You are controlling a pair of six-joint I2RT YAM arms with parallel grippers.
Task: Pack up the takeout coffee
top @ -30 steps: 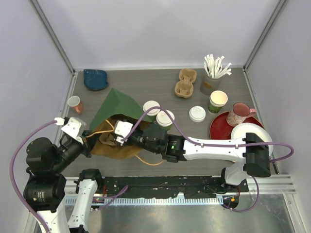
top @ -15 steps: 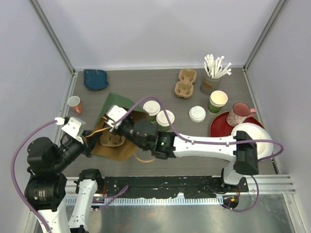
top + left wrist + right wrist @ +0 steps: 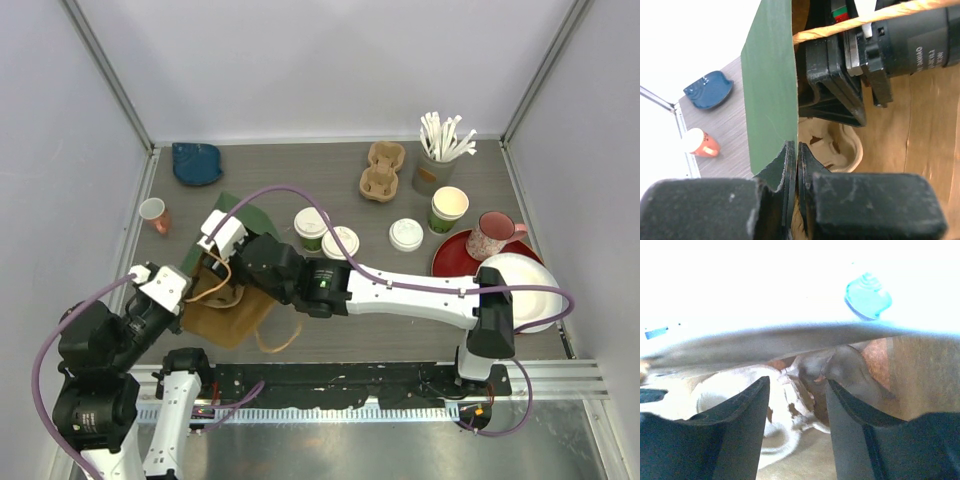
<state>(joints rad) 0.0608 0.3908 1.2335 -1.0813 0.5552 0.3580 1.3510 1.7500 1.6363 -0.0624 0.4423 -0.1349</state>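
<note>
Left hand (image 3: 794, 152): my nearest part, fingers pinched together on the green edge of the bag (image 3: 225, 318), holding its mouth up and open.
Bag: stands upright on the worktop (image 3: 290, 170) at the near left. Its brown inside shows nearer me and its green panel is on the far side.
Right hand (image 3: 797, 385): reached across into the bag's mouth, fingers apart, with nothing between them that I can see.
Carrier (image 3: 832, 147): a pulp tray lying flat on the bag's floor, just under my right hand. The wells I can see are empty.
Done so far: I judge the bag is open and the carrier is inside it. That is all the packing these views show.
Near cup (image 3: 340, 243): stands on the worktop just beyond my right forearm, outside the bag, with its white lid on.
Far cup (image 3: 311, 224): just beside the near cup, on its far-left side. I cannot tell whether they touch. Its lid is on too, and it is outside the bag.
Cup axis: both are upright, long axis vertical, lids up and bases on the worktop, so from above I see only round lids.
Left to do: both cups have yet to go into the carrier's wells. By my reckoning that is most of the job.
Next need: a free hand to grip a cup by its side and keep it upright on the way in.
</note>
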